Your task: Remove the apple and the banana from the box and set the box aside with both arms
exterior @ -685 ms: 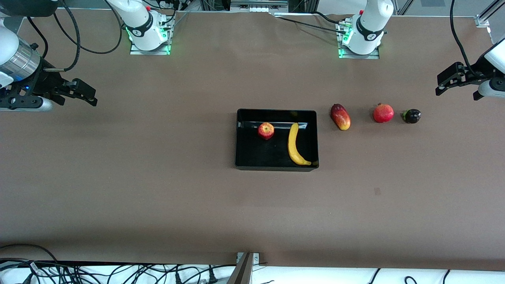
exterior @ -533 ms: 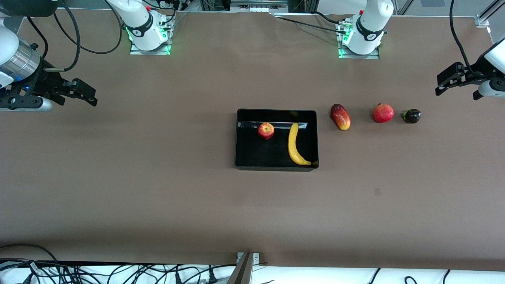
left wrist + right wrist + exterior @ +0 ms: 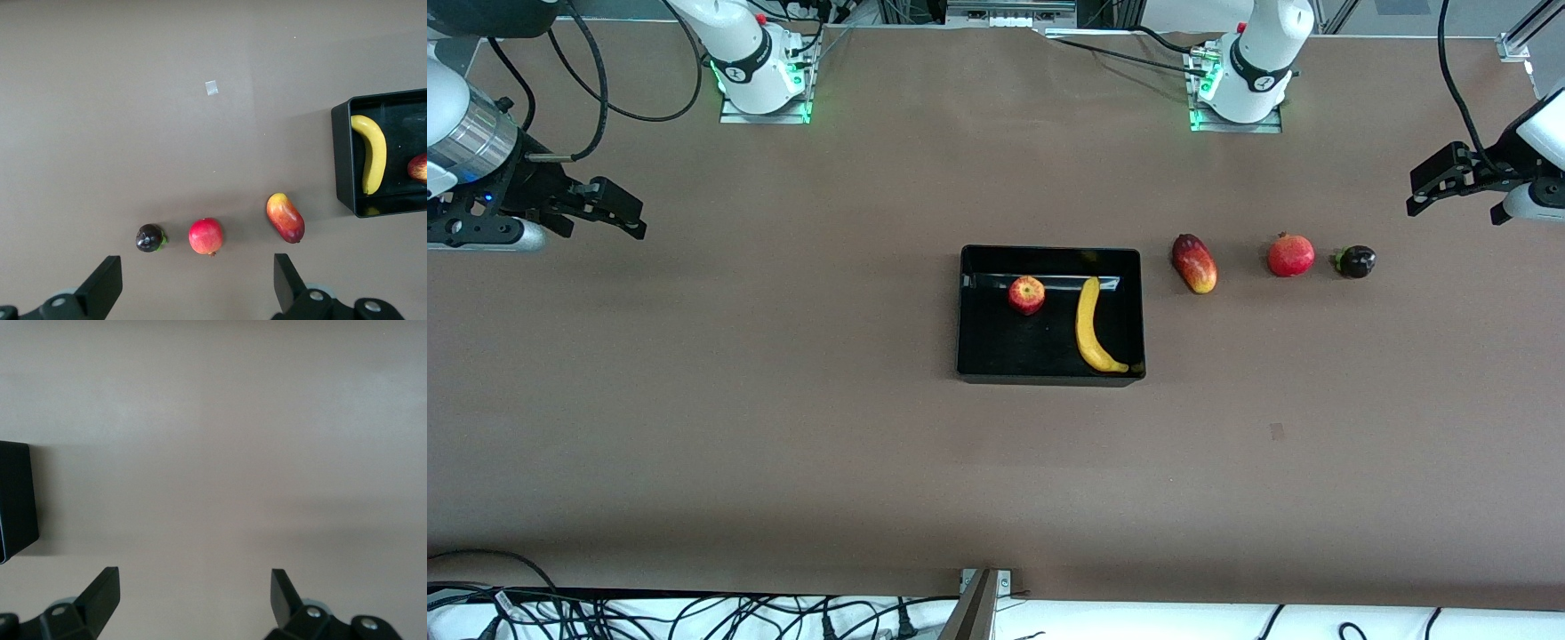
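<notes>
Apple point(image 3: 1027, 294) and banana point(image 3: 1089, 326) in box point(image 3: 1049, 377); both pincers point(image 3: 1436, 182) point(image 3: 618, 212) wide open, empty

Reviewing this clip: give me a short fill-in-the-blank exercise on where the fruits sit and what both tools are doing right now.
1. The apple and the banana both lie inside the black ____.
2. The mango, the pomegranate and a small dark fruit lie in a row on the table, toward the ____ arm's end.
3. The left tool and the right tool are both ____ and hold nothing.

Missing words: box; left; open
</notes>
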You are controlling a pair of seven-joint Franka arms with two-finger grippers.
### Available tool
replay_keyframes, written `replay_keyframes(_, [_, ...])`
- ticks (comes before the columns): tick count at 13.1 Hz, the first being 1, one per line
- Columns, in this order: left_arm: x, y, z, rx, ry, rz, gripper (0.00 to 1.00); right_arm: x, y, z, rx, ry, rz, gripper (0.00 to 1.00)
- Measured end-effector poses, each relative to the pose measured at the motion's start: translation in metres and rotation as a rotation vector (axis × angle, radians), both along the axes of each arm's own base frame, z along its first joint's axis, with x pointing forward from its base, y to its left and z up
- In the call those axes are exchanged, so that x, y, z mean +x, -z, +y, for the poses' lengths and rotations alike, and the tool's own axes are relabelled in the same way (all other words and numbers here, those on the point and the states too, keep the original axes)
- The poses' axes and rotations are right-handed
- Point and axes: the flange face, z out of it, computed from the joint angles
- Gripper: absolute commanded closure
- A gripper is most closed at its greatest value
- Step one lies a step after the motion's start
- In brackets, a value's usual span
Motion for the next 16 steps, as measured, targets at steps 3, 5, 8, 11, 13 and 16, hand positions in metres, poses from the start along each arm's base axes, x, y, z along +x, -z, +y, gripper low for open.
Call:
replay_keyframes(3, [0.000, 0.001, 0.000, 0.000, -0.002, 0.003, 0.00, 0.000, 0.000, 0.000, 0.000, 0.000, 0.000, 0.00])
replay_keyframes(5, [0.000, 0.002, 0.000, 0.000, -0.018, 0.003, 0.00, 0.000, 0.000, 0.000, 0.000, 0.000, 0.000, 0.00])
replay_keyframes(8, [0.000, 0.003, 0.000, 0.000, -0.070, 0.005, 0.00, 0.000, 0.000, 0.000, 0.000, 0.000, 0.000, 0.00])
replay_keyframes(11, [0.000, 0.004, 0.000, 0.000, -0.087, 0.008, 0.00, 0.000, 0.000, 0.000, 0.000, 0.000, 0.000, 0.00])
replay_keyframes(13, [0.000, 0.006, 0.000, 0.000, -0.095, 0.012, 0.00, 0.000, 0.000, 0.000, 0.000, 0.000, 0.000, 0.00])
replay_keyframes(16, [-0.001, 0.012, -0.004, 0.001, -0.158, 0.024, 0.00, 0.000, 0.000, 0.000, 0.000, 0.000, 0.000, 0.00])
